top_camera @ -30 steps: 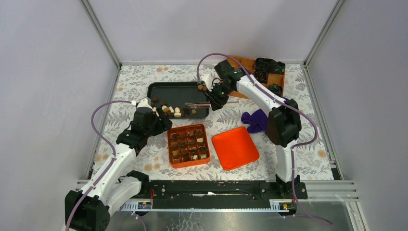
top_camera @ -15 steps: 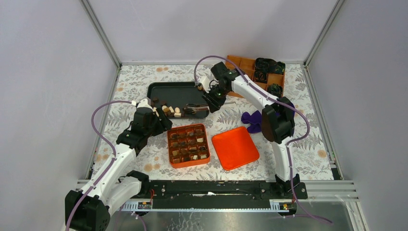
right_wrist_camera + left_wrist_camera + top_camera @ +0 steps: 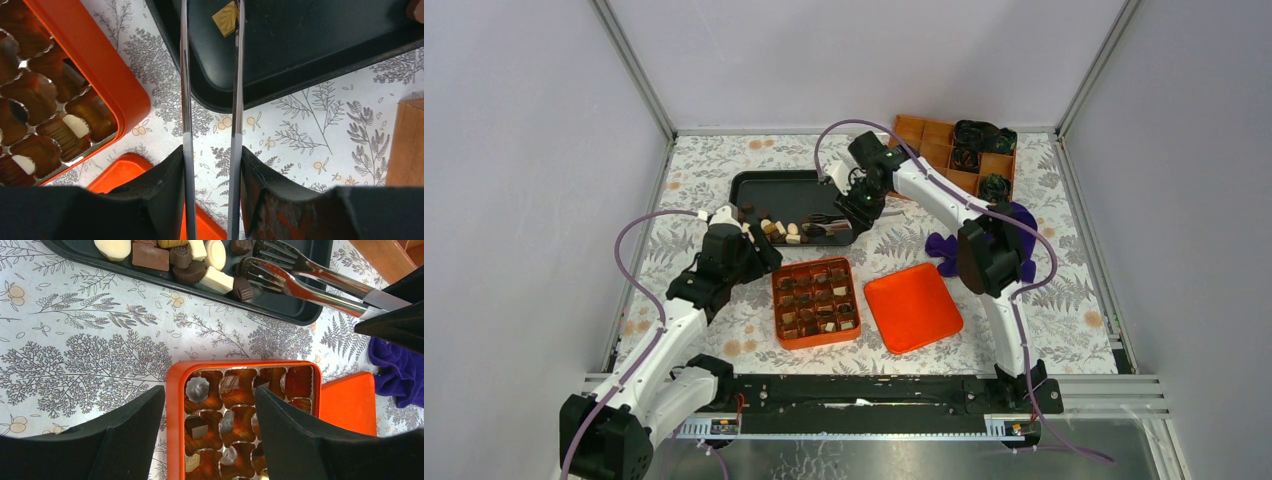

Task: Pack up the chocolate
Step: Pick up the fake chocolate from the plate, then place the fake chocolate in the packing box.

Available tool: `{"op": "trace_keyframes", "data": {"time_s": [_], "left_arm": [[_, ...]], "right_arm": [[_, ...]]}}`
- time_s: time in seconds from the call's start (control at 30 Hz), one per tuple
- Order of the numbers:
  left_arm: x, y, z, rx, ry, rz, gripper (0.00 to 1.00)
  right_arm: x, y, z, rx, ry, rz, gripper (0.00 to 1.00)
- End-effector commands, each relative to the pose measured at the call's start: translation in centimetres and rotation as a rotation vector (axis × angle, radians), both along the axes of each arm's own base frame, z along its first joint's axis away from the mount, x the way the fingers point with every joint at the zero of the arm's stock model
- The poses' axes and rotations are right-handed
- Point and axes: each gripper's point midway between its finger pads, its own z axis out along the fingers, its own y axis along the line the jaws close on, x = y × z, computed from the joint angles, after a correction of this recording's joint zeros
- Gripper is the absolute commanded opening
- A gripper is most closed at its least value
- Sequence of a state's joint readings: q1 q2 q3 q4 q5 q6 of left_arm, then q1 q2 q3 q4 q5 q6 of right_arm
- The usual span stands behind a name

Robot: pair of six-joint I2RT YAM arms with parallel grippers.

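Orange box (image 3: 174, 410) nearest, the left pincer (image 3: 209, 405) hanging wide open and empty above it. Beyond the box, loose chocolate (image 3: 192, 272) lies in the black tray (image 3: 295, 315). The right pincer (image 3: 210, 165), gripping steel tongs (image 3: 310, 282), has slid them left and eased them apart, likely readying another pick.

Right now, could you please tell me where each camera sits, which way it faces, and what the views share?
Top external: fixed above and behind the bases, looking down on the floral table; left arm and right arm show whole.
Left wrist: on the left arm, looking down past its open left gripper at the orange compartment box holding chocolates.
Right wrist: looks along the silver metal tongs held in the right gripper toward the black rectangular tray.
Shared: all three show box, tray and tongs.
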State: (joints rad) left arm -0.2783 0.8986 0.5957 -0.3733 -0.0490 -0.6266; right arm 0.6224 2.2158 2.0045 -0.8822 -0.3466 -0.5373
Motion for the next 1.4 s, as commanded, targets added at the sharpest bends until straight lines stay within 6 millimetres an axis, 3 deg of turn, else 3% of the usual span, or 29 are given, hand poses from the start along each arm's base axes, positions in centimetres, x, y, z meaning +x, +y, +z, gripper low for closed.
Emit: {"op": "trace_keyframes", "data": {"time_s": [0.0, 0.1, 0.4, 0.6, 0.73, 0.9, 1.0, 1.1, 1.23, 1.37], "left_arm": [[1.0, -0.2, 0.8, -0.016, -0.047, -0.002, 0.74], [1.0, -0.2, 0.8, -0.015, -0.048, -0.003, 0.74], [1.0, -0.1, 0.9, -0.015, -0.049, -0.001, 0.74], [1.0, 0.1, 1.0, -0.011, -0.053, 0.004, 0.74], [1.2, 0.8, 2.0, 0.018, -0.08, 0.022, 0.75], [1.4, 2.1, 5.1, 0.056, -0.175, 0.064, 0.83], [1.3, 3.3, 7.6, 0.076, -0.264, 0.117, 0.96], [1.1, 4.6, 10.1, 0.088, -0.357, 0.17, 0.99], [0.6, 5.6, 12.3, 0.081, -0.435, 0.222, 0.99], [0.3, 6.0, 12.7, 0.084, -0.435, 0.241, 0.99]], "right_arm": [[1.1, 1.3, 1.4, 0.016, -0.055, -0.018, 0.45], [0.9, 1.5, 1.4, 0.018, -0.05, -0.014, 0.43], [0.5, 0.9, 3.4, 0.066, -0.061, -0.018, 0.1], [0.5, -0.4, 6.5, 0.138, -0.075, -0.042, 0.07], [-1.0, -1.1, 8.6, 0.195, -0.078, -0.02, 0.06], [-4.9, -1.5, 10.7, 0.284, -0.055, 0.071, 0.06], [-8.2, -1.7, 12.3, 0.361, -0.022, 0.161, 0.06], [-11.8, -1.7, 12.8, 0.412, 0.025, 0.268, 0.06], [-16.7, -0.8, 10.9, 0.346, 0.06, 0.417, 0.06], [-20.0, 0.6, 8.7, 0.269, 0.062, 0.52, 0.08]]}}
